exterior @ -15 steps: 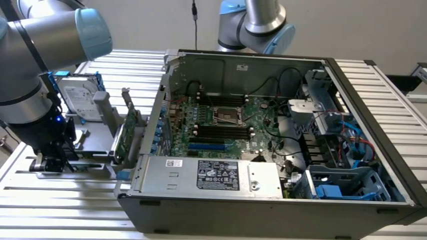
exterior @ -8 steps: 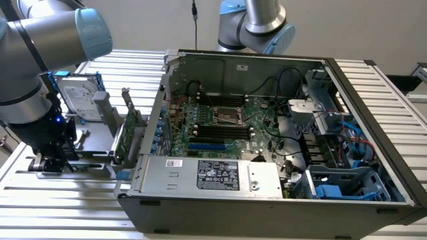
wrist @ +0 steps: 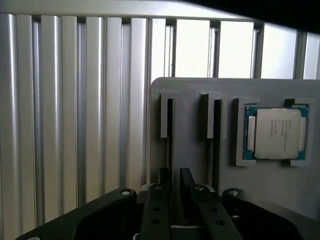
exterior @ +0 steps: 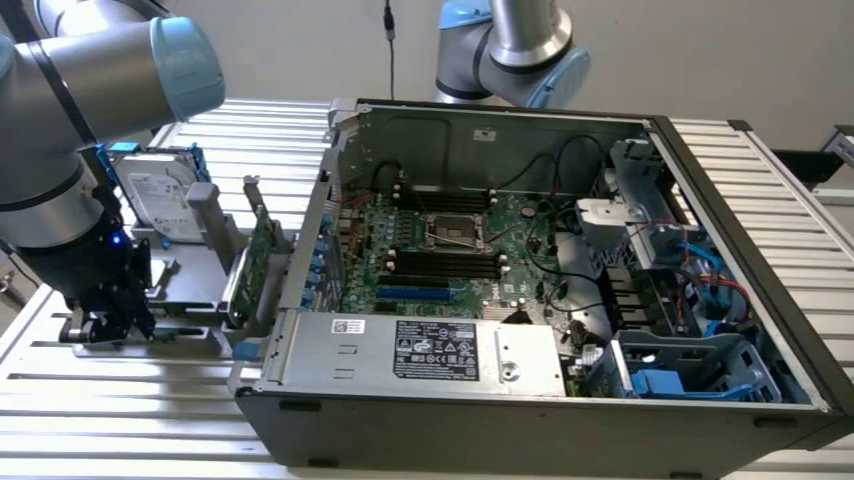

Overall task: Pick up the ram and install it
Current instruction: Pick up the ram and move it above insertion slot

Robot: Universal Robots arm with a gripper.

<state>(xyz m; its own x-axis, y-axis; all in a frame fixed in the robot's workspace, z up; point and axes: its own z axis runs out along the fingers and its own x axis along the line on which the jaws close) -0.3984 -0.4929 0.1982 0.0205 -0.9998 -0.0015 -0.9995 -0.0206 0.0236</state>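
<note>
the hand sits low over the grey holder on the counter, in line with the slot where the ram seems to stand on edge. i cannot tell whether it grips yet. best to squeeze centred and lift straight, without twisting.

Behind your table you have a plain pale wall, with a thin dark cable hanging down it. The tabletop is ribbed silver metal slats, and bright light glares off them in places.

Processor in holder beneath hand
</note>
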